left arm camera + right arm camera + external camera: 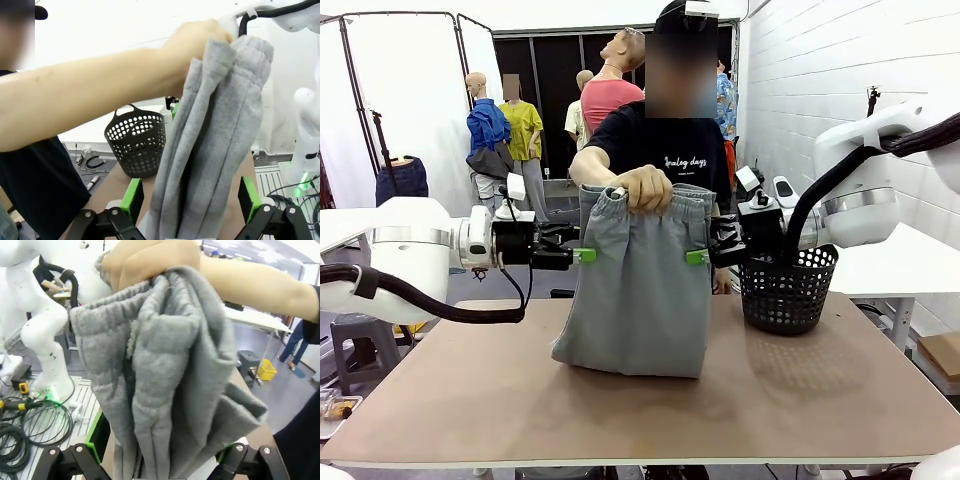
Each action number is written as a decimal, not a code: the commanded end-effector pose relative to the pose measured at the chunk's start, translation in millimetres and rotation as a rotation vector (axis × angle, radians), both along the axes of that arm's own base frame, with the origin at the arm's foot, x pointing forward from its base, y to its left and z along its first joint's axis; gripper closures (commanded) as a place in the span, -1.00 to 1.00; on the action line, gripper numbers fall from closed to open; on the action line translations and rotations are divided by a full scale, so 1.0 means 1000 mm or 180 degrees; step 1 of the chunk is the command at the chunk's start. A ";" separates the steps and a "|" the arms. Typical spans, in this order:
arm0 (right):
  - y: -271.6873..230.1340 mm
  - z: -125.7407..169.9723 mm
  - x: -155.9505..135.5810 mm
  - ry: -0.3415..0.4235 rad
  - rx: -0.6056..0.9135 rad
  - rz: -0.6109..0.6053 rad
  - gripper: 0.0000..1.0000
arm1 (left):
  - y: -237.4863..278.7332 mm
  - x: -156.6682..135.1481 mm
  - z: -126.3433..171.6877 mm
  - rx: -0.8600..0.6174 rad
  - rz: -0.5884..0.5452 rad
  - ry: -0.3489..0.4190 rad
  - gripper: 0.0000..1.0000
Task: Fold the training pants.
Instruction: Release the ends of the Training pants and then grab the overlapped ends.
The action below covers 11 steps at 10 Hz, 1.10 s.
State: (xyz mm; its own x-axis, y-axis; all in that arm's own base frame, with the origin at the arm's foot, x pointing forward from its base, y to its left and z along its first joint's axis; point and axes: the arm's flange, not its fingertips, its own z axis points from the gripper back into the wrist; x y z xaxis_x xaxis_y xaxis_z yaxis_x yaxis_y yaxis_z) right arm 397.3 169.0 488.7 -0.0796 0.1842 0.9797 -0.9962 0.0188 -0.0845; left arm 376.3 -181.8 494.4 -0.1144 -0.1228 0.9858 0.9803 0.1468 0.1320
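Note:
A person's hand [645, 186] holds the light grey training pants [640, 300] up by the gathered waistband over the table's middle, with the lower end resting on the table. My left gripper [583, 255] stands at the pants' left edge and my right gripper [698, 257] at the right edge, both at mid height. In the left wrist view the pants [210, 150] hang between the wide-apart green pads [131, 197] of the left gripper [190, 200]. The right wrist view shows the bunched fabric [165, 375] between the spread fingers of the right gripper [165, 452]. Both grippers are open.
A black perforated basket [787, 290] stands on the brown table [620, 410] at the right, just behind my right gripper. The person stands at the far edge. Bare tabletop lies in front of the pants and to their left.

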 end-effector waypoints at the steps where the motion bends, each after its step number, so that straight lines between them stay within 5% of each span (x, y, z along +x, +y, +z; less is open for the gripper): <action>1: 0.007 0.002 0.009 -0.0072 0.0016 0.0090 -1.00 | -0.001 0.007 0.000 0.0022 -0.0098 0.0129 -1.00; 6: 0.041 -0.002 0.012 -0.0009 0.0158 0.0335 -1.00 | -0.028 0.003 0.004 0.0060 -0.0396 0.0361 -1.00; 11: 0.065 0.001 0.018 0.0045 0.0457 0.0486 -1.00 | -0.048 0.004 -0.004 -0.0060 -0.0302 0.0314 -1.00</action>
